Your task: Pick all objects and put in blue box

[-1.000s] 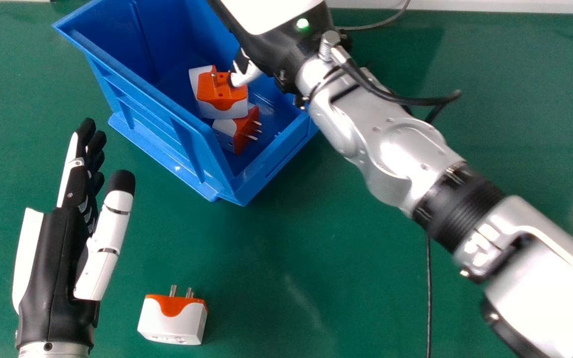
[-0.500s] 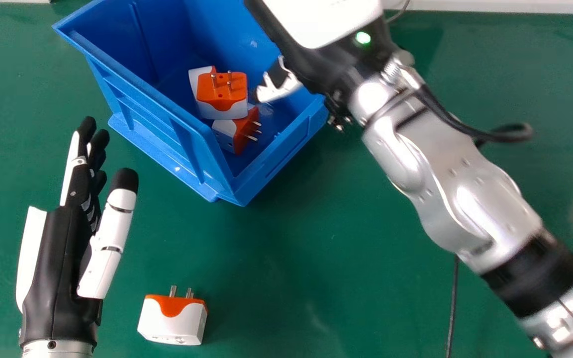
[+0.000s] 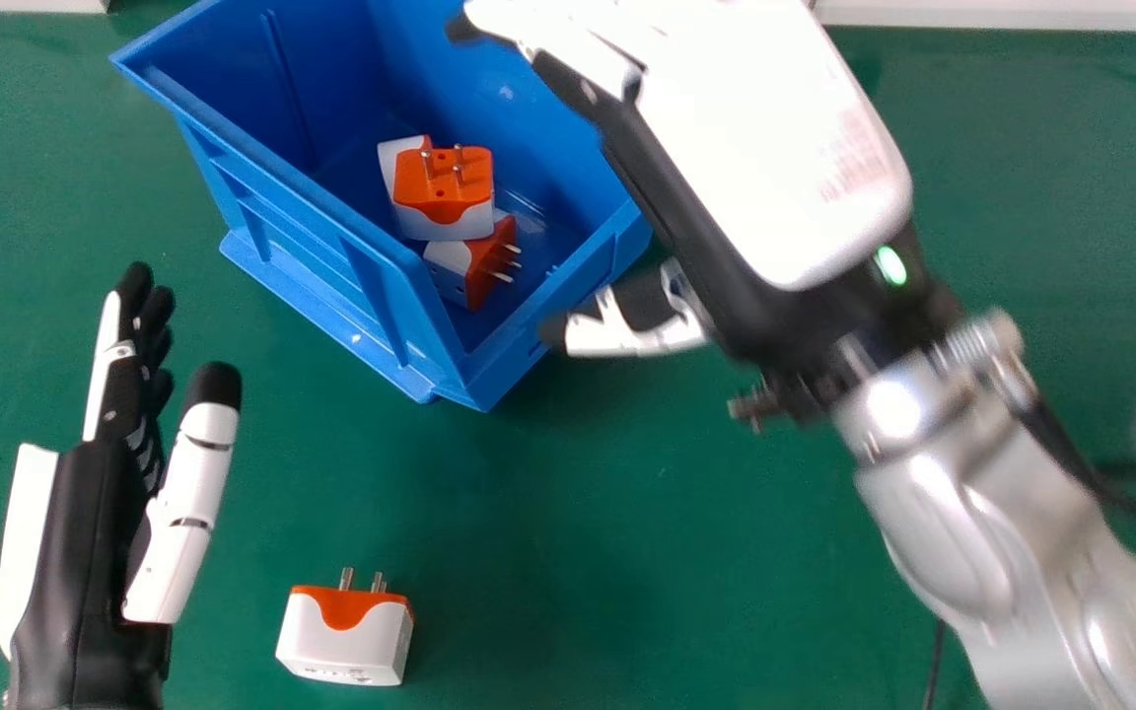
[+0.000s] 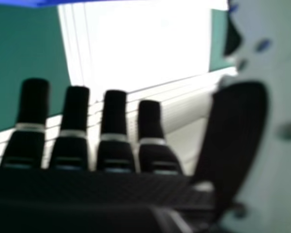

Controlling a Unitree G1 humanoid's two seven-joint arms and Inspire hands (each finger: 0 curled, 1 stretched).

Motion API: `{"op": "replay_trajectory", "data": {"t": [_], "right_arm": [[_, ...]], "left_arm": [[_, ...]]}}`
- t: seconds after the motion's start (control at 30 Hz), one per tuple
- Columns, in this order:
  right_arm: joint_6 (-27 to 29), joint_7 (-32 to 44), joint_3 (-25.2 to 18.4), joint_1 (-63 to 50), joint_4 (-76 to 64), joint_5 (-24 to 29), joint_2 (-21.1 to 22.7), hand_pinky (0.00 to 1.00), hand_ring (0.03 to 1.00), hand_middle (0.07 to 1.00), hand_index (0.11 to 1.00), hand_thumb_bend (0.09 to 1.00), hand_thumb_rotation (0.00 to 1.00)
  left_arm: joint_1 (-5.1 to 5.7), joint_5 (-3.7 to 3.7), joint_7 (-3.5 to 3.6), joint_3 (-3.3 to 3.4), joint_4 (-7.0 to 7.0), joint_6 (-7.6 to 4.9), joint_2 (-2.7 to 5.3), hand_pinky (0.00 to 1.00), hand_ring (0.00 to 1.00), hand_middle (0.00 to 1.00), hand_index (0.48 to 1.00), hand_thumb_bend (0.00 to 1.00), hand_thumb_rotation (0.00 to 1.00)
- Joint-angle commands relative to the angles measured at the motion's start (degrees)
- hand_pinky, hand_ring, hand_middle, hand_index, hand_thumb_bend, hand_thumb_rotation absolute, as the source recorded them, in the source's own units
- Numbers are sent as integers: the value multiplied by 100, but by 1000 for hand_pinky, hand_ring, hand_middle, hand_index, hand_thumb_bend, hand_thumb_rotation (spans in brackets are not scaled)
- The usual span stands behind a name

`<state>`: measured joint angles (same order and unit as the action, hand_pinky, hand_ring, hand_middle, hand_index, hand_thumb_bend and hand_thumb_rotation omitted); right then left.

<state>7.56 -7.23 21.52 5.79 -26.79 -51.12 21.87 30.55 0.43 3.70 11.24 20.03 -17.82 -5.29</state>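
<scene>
Head view finds the loose adapter [image 3: 344, 636] at seven o'clock on the tabletop [image 3: 676, 592], pins [image 3: 346, 580] toward twelve; left robot hand [image 3: 90, 552], thumb and fingers apart, should draw back and straddle its white body, clear of pins.

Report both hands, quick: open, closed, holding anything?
Left hand: open, fingers straight, holding nothing.
Right hand: open, fingers extended, nothing seen in its grasp.

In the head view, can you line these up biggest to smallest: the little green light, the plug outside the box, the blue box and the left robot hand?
1. Blue box
2. Left robot hand
3. White-and-orange plug outside the box
4. Green light
</scene>
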Motion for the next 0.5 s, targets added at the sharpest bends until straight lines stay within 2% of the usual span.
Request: {"op": "replay_trajectory", "data": {"t": [0.0, 0.07, 0.13, 0.27, 0.33, 0.47], "right_arm": [[252, -161, -161, -466, -401, 187, -16, 576, 736, 765, 766, 854, 83], [502, -263, -211, -890, -517, 252, 3, 584, 744, 771, 768, 830, 89], [796, -408, -252, -1270, -561, 288, 22, 582, 742, 771, 763, 814, 91], [1392, -636, -289, -1901, -479, 384, 86, 566, 726, 759, 750, 804, 90], [1715, -747, -298, -2133, -366, 435, 120, 557, 717, 751, 741, 799, 88], [2259, -915, -315, -2494, -156, 407, 195, 548, 702, 738, 731, 791, 73]], "left_arm": [[60, -83, 21, 92, 64, -175, -40, 1000, 999, 990, 998, 458, 953], [71, -117, 35, 137, 4, -265, -47, 1000, 998, 989, 999, 474, 955], [57, -137, 36, 173, -102, -428, -34, 1000, 994, 985, 999, 472, 951], [44, -193, 62, 213, -228, -588, -34, 1000, 985, 976, 995, 455, 934], [48, -185, 55, 227, -269, -646, -37, 1000, 977, 969, 992, 446, 922], [48, -150, 43, 263, -304, -687, -62, 991, 956, 953, 982, 423, 903]]}}
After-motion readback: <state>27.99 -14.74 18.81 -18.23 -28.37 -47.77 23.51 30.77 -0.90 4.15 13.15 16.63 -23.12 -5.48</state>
